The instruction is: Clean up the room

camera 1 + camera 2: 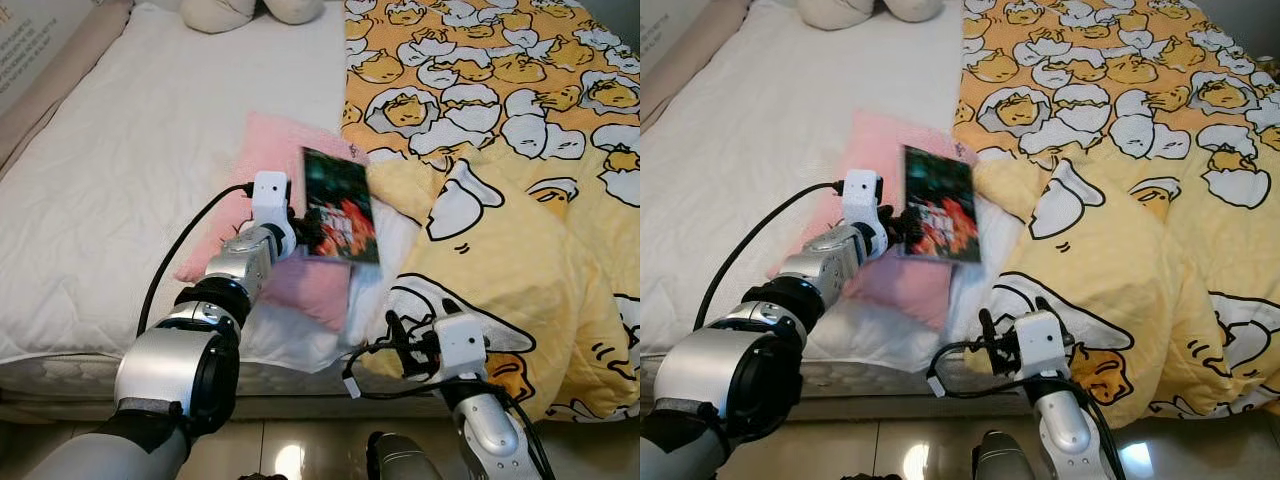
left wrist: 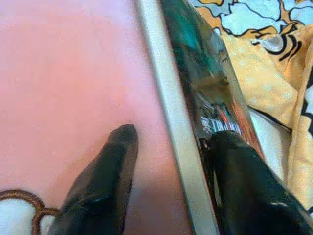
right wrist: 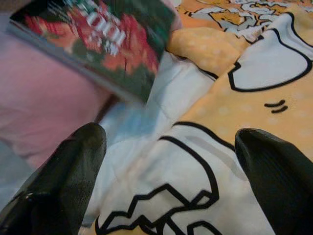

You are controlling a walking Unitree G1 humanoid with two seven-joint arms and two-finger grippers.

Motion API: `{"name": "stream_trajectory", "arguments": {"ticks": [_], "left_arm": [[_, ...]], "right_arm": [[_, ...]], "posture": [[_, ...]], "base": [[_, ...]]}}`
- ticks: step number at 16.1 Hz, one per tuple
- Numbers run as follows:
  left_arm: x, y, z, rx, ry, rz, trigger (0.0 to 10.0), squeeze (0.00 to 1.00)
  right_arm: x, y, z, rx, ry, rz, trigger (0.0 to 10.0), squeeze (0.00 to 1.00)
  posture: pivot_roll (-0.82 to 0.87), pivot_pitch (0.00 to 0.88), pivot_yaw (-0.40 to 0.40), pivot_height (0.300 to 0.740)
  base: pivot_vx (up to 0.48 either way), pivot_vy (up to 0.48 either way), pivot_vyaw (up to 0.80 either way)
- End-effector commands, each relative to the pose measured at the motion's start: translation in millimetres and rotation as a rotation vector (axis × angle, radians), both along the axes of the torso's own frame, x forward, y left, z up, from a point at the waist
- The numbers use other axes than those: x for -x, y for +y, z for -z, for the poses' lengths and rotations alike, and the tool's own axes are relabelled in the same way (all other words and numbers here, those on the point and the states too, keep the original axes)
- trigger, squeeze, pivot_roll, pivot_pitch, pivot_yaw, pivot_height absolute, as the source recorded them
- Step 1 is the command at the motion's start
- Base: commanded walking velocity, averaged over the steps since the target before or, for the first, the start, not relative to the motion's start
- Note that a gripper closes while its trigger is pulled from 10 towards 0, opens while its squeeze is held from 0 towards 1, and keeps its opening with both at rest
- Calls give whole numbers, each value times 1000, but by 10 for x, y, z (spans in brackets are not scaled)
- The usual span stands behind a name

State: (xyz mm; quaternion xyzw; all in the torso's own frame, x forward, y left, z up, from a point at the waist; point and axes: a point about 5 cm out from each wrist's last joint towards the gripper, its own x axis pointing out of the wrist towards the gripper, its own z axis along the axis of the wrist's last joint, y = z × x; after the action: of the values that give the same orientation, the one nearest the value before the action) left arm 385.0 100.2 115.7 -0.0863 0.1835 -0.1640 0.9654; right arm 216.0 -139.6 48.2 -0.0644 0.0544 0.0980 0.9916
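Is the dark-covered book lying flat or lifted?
Lifted: the dark green-and-red book stands tilted on edge above the pink pillow, left gripper open at its side.

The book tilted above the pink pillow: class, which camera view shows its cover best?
The left eye view: the book shows its whole cover, tilted beside the open left gripper. The right eye view matches. The left wrist view catches its edge only; the right wrist view gives a blurred part.

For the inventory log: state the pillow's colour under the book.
Pink pillow, clearest in left eye view.
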Motion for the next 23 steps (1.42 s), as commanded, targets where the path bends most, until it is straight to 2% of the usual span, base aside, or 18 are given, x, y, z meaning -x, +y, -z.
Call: {"name": "stream_trajectory", "arguments": {"ticks": [1, 5, 8, 9, 11, 12, 13, 14, 15, 16, 17, 18, 20, 21, 23], "left_arm": [[36, 32, 81, 15, 34, 0, 0, 0], [64, 34, 127, -38, 18, 36, 0, 0], [58, 20, 103, -32, -7, 42, 0, 0], [33, 52, 58, -19, -29, 17, 0, 0], [-66, 170, -147, -11, -136, -75, 0, 0], [-132, 316, -311, -111, -231, -138, 1255, 0], [-180, 451, -481, -189, -325, -188, 10000, 0], [-202, 564, -607, -214, -392, -235, 10000, 0], [-201, 600, -616, -252, -399, -228, 10000, 275], [-184, 591, -561, -313, -388, -184, 10000, 220], [-161, 544, -485, -337, -375, -149, 10000, 0], [-147, 532, -432, -339, -355, -151, 10000, 0], [-119, 592, -321, -335, -295, -214, 10000, 0], [-90, 588, -289, -360, -325, -196, 10000, 0], [-63, 555, -260, -409, -357, -167, 10000, 0]], "right_arm": [[-3, -11, 45, -2, 23, 12, 10000, 0], [-37, -10, 47, 0, 19, 9, 10000, 0], [-53, -4, 63, 3, 21, 1, 10000, 0], [-59, -1, 68, 3, 22, -2, 10000, 0], [-84, 0, 69, 6, 19, -3, 10000, 0], [-133, -3, 37, 4, 0, 6, 10000, 0], [-195, -3, -7, 1, -23, 13, 10000, 0], [-258, 9, -52, 1, -48, 13, 10000, 0], [-298, 34, -78, 0, -62, 6, 10000, 0], [-357, 73, -104, -2, -76, -3, 10000, 0], [-394, 98, -111, -9, -81, -6, 10000, 0], [-424, 120, -122, -29, -83, -5, 10000, 0], [-527, 263, -176, -85, -92, -42, 10000, 0], [-657, 492, -261, -129, -99, -115, 10000, 0], [-716, 514, -213, -135, -74, -115, 10000, 0]], "posture": [[-349, 73, 100, 740], [-345, 55, 103, 740], [-336, 42, 100, 740], [-334, 37, 100, 740], [-327, 31, 103, 740], [-322, 28, 105, 740], [-315, 18, 108, 740], [-306, 7, 111, 740], [-301, 0, 113, 740], [-293, 0, 119, 740], [-289, 0, 123, 740], [-286, 0, 129, 740], [-287, 0, 135, 740], [-262, 0, 134, 740], [-249, 0, 136, 740]], "base": [[0, 0, 0], [0, 0, 0], [0, 0, 0], [0, 0, 0], [0, 0, 0], [0, 0, 0], [0, 0, 0], [0, 0, 0], [0, 0, 0], [0, 0, 0], [0, 0, 0], [0, 0, 0], [0, 0, 0], [0, 0, 0], [0, 0, 0]]}}
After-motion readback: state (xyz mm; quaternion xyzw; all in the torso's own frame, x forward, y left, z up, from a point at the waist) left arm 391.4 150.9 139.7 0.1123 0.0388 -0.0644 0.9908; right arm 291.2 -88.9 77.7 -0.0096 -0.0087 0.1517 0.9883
